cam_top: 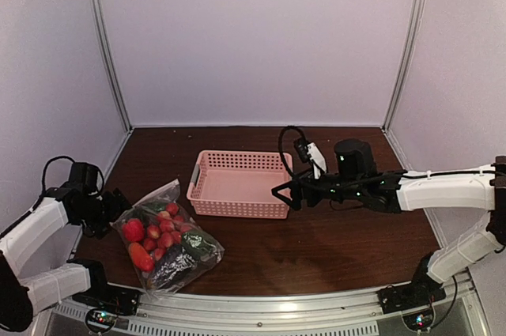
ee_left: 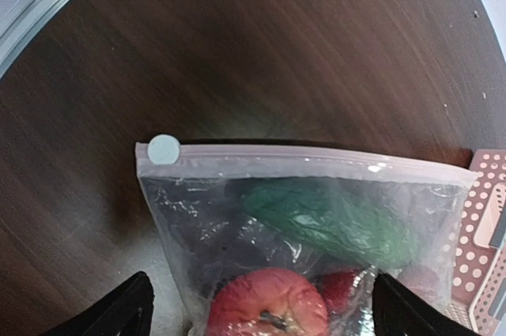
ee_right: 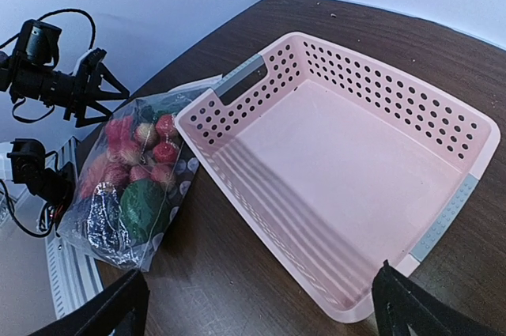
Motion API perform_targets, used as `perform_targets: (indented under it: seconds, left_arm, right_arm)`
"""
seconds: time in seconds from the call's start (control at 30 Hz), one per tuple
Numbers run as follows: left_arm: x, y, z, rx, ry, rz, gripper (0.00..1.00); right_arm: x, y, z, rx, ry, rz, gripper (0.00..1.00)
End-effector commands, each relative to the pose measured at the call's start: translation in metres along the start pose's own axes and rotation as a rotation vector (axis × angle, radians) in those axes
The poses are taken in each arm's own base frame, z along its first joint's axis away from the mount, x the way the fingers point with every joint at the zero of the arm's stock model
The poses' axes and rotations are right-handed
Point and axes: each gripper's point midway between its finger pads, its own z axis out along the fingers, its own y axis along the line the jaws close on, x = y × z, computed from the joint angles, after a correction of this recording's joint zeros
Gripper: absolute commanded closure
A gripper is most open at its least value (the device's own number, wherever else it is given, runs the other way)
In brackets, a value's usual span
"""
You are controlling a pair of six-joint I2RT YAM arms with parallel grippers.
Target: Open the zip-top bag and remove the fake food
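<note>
While the zip-top bag (cam_top: 170, 241) is lying flat on the dark wooden table (cam_top: 332, 241) at the near left, the fake food (cam_top: 154, 233) is sitting inside it. Its contents include a red tomato (ee_left: 269, 304), smaller red pieces (ee_right: 162, 150), a green leafy piece (ee_left: 332, 221) and a dark purple piece (cam_top: 170, 266). One corner of the bag is lying just beside the near-left corner of the pink perforated basket (cam_top: 237, 186).

The left gripper (cam_top: 118, 203) is hovering at the bag's left edge, and its jaws are standing spread wide. In the left wrist view, the two black fingertips (ee_left: 118, 312) are showing at either side of the bag. Whether they are touching the plastic cannot be told. The pale zip strip (ee_left: 300, 164) is running unbroken across that view, with a round white dot (ee_left: 164, 149) at its left end.

The right gripper (cam_top: 285, 194) is hanging at the basket's right side, apart from the bag. Its jaws are also standing spread and are gripping nothing. In the right wrist view, its fingertips (ee_right: 419, 312) are framing the basket's near rim (ee_right: 443, 221).
</note>
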Motion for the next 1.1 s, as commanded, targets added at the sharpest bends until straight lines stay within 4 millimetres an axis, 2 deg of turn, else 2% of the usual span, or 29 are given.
perform_targets:
  seconds: [0.0, 0.2, 0.33, 0.43, 0.5, 0.7, 0.93, 1.07]
  left_arm:
    - [0.000, -0.001, 0.018, 0.052, 0.015, -0.067, 0.02]
    - [0.001, 0.002, 0.037, 0.067, 0.010, -0.098, 0.09]
    - [0.000, 0.007, 0.046, 0.055, -0.006, -0.107, 0.17]
    - [-0.003, 0.010, 0.051, 0.046, -0.032, -0.117, 0.30]
    - [-0.009, 0.010, 0.051, 0.045, -0.063, -0.114, 0.42]
    - [-0.030, 0.006, 0.043, 0.023, -0.143, -0.097, 0.75]
    - [-0.049, -0.012, 0.028, 0.061, -0.195, -0.071, 0.98]
    - [-0.067, -0.031, 0.007, 0.124, -0.265, -0.040, 1.00]
  right_arm:
    - [-0.006, 0.005, 0.003, -0.028, -0.017, -0.003, 0.01]
    - [-0.005, 0.004, 0.003, -0.023, -0.015, -0.005, 0.00]
    - [-0.004, 0.002, 0.005, -0.018, -0.002, -0.004, 0.00]
    - [-0.005, 0.000, 0.003, -0.008, -0.004, -0.008, 0.00]
    - [-0.005, -0.002, 0.002, 0.000, -0.005, -0.007, 0.00]
    - [-0.005, -0.005, 0.001, 0.007, -0.005, -0.003, 0.00]
    - [-0.011, -0.005, -0.003, 0.009, -0.018, -0.003, 0.00]
    - [-0.015, -0.005, -0.008, 0.013, -0.029, -0.006, 0.00]
